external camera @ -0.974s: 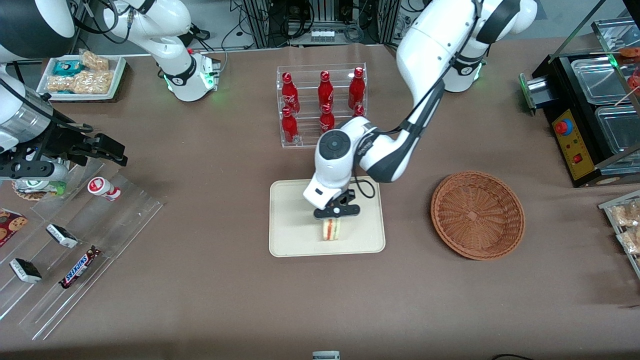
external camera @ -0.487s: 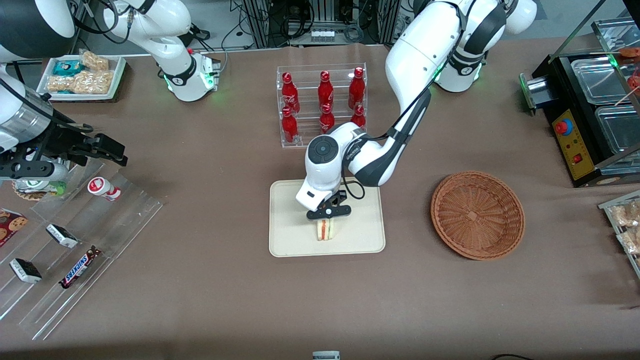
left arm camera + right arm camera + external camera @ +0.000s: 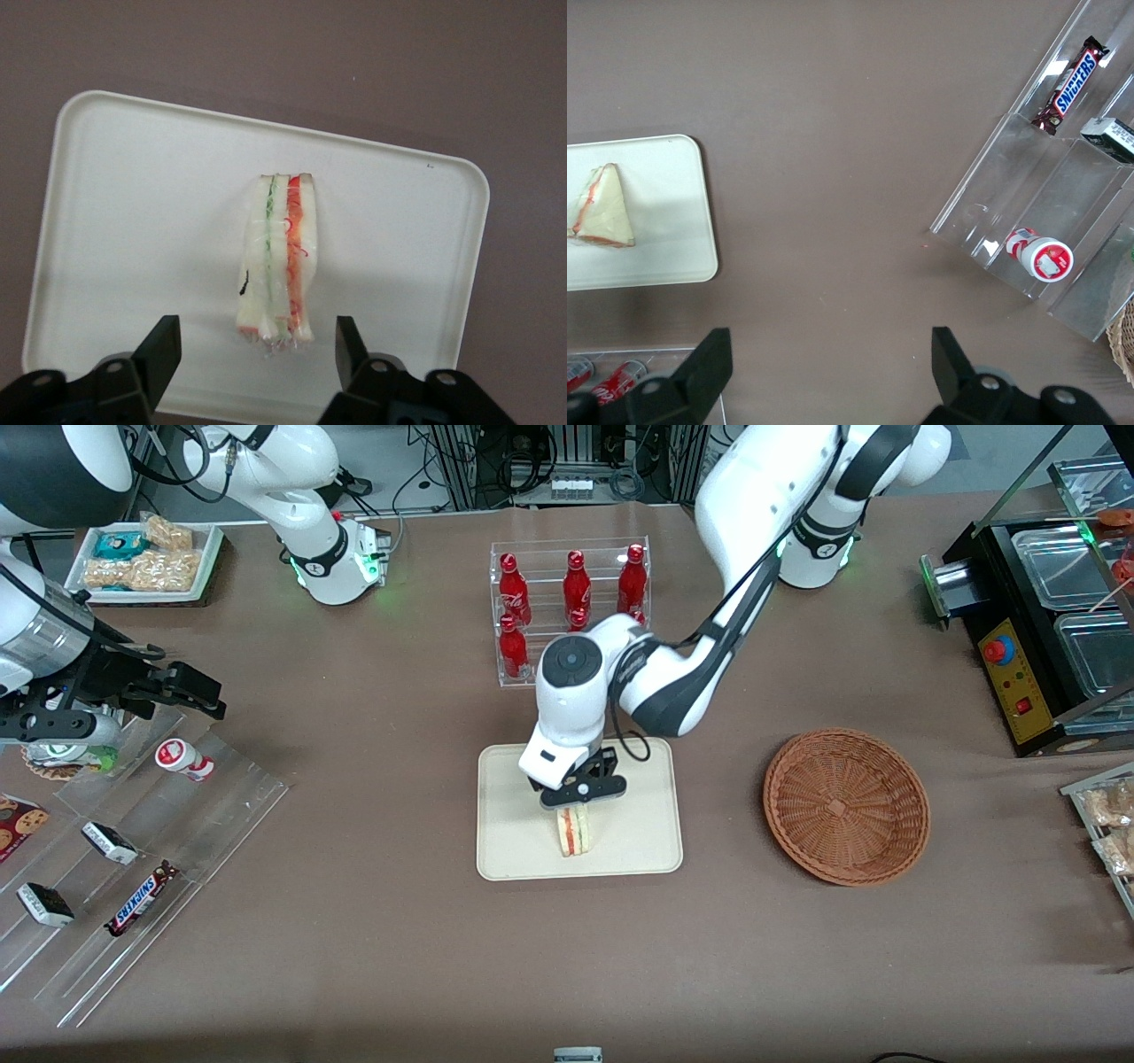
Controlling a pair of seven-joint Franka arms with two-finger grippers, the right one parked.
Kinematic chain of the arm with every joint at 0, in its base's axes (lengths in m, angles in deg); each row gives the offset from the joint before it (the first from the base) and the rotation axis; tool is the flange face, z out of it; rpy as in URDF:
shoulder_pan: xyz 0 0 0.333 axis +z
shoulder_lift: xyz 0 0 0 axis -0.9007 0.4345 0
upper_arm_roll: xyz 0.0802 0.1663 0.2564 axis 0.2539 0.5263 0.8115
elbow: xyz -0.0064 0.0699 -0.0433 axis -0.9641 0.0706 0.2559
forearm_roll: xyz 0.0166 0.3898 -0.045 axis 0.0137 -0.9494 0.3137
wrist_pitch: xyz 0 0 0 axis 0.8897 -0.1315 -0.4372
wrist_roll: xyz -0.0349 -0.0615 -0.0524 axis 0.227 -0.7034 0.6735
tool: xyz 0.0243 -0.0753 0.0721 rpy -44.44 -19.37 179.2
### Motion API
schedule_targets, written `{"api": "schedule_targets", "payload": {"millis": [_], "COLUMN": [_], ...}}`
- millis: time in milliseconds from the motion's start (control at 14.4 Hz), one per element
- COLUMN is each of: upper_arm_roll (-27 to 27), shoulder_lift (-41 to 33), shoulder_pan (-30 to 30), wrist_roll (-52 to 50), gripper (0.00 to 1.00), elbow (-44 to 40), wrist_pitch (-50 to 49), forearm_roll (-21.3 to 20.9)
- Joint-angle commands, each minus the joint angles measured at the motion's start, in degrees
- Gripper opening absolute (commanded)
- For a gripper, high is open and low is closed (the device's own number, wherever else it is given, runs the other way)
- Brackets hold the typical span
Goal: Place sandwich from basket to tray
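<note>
The small triangular white-bread sandwich (image 3: 574, 831) stands on the flat cream rectangular tray (image 3: 514, 850). The left arm's black two-finger gripper (image 3: 580, 795) hangs just above it, fingers (image 3: 164, 345) spread apart. The round woven wicker basket (image 3: 846, 806) sits beside the tray, toward the working arm's end.

brown table (image 3: 399, 957) with tray (image 3: 514, 850), basket (image 3: 846, 806)

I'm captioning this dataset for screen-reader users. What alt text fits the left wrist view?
A triangular sandwich with green and red filling stands on edge on a cream tray on a brown table. The open end effector hangs above it, fingers apart on either side, not touching.
</note>
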Motion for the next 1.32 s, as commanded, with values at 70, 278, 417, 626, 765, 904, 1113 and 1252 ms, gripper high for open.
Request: {"api": "schedule_targets", "payload": {"millis": [70,278,417,626,765,904,1113,1252], "upper_arm_roll": [0.33,0.15,0.15,0.15,0.15,0.15,0.15,-0.02], "shoulder_lift": [-9.69,-14.18,-17.34,-22.87,-26.57,-29.39,-31.68,-33.78], "shoulder_pan": [3.39,9.09,12.69,18.32,21.93,25.88,29.85,32.82], "wrist_roll": [-1.02,0.03,4.67,12.40,17.50,23.56,31.83,35.88], "gripper": [1.00,1.00,1.00,1.00,1.00,1.00,1.00,1.00], "elbow": [3.53,5.36,9.30,15.63,19.15,21.01,21.01,21.19], "wrist_pitch": [-10.26,-12.92,-13.45,-14.51,-14.51,-16.52,-21.26,-23.03], "forearm_roll": [-1.17,-0.47,-0.38,0.23,1.19,2.68,3.66,4.44]}}
